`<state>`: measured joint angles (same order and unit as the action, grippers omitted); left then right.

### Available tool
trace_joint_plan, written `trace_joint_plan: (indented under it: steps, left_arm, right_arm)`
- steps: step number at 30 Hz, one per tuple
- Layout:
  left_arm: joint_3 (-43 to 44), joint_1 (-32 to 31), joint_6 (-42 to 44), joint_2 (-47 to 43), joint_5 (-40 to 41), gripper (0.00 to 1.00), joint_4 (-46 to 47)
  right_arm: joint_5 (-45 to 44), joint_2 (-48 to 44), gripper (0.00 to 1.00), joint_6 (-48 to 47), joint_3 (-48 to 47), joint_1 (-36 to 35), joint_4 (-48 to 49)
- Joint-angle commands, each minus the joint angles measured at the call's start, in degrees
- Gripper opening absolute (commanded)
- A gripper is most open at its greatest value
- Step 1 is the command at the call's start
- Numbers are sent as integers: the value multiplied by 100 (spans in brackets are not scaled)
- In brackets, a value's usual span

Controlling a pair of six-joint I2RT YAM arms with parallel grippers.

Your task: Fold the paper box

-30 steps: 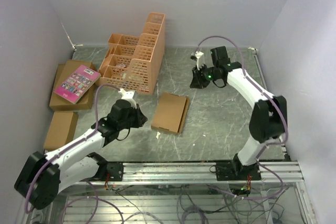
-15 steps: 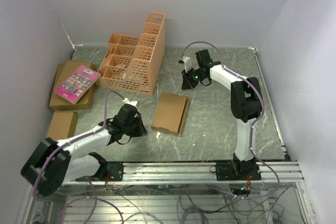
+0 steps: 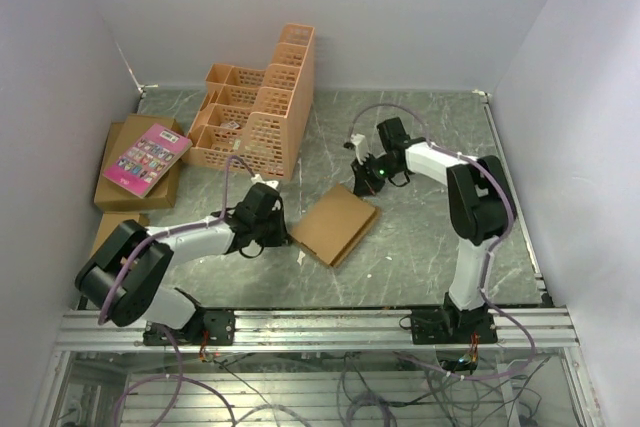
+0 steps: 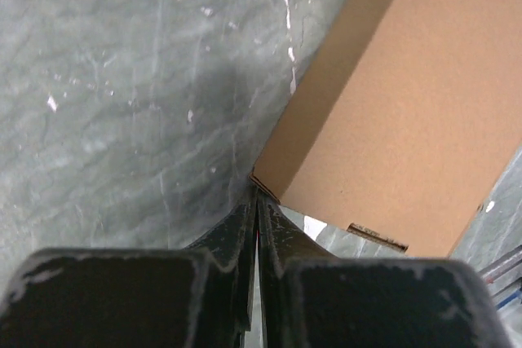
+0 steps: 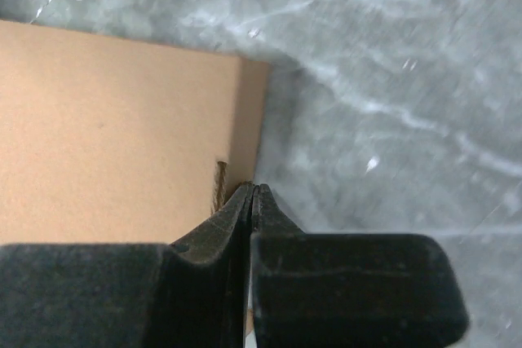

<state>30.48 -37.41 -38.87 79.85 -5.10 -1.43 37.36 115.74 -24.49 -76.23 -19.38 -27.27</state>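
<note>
The paper box (image 3: 335,224) lies flat on the grey table as a closed, shallow brown cardboard box, turned to a diamond angle. My left gripper (image 3: 288,231) is shut, its tips touching the box's left corner; in the left wrist view the closed tips (image 4: 256,193) meet that corner of the box (image 4: 408,120). My right gripper (image 3: 359,187) is shut, its tips at the box's far corner; in the right wrist view the closed tips (image 5: 252,189) press at the edge of the box (image 5: 106,136) beside a small slot.
An orange lattice crate (image 3: 260,112) stands at the back left. A pink book (image 3: 146,157) lies on brown closed cartons (image 3: 125,195) by the left wall, with another carton (image 3: 103,232) in front. A small white scrap (image 3: 300,257) lies near the box.
The right gripper has come down and toward me to the box's far corner. The left gripper has come down to its left corner. The box has rotated into a diamond angle.
</note>
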Motion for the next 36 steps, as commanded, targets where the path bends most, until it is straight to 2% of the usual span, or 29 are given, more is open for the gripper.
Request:
trace_joint_plan:
  steps: [1, 10, 17, 21, 25, 28, 32, 34, 36]
  left_arm:
    - [446, -47, 398, 428, 194, 12, 272]
    - [1346, -112, 961, 1270, -82, 13, 355]
    - [2025, -212, 1415, 1836, -132, 15, 187]
    - [1761, -213, 1576, 1236, 314, 26, -121]
    - [1385, -214, 1857, 182, 434, 38, -646]
    - [1440, -261, 2227, -467, 266, 40, -1180]
    - [1781, -705, 2711, -1007, 307, 44, -1308]
    - [1969, -909, 3187, -1198, 269, 45, -1347]
    - [1883, -1139, 4034, -1474, -6, 47, -1136]
  right_arm:
    - [237, -801, 0, -121, 877, -49, -21]
    - [188, -2335, 1, 738, 2729, -40, 506]
    - [-249, -2790, 9, 882, 2939, 165, 686]
    - [-135, -2974, 10, 749, 2790, 665, 663]
    - [79, -3342, 16, 315, 2783, 769, 560]
    - [333, -3356, 22, 44, 2689, 769, 401]
    - [434, -2983, 25, -143, 2270, 799, 118]
    - [637, -2909, 26, -264, 2108, 828, -40]
    - [794, -2999, 27, -401, 2052, 839, -112]
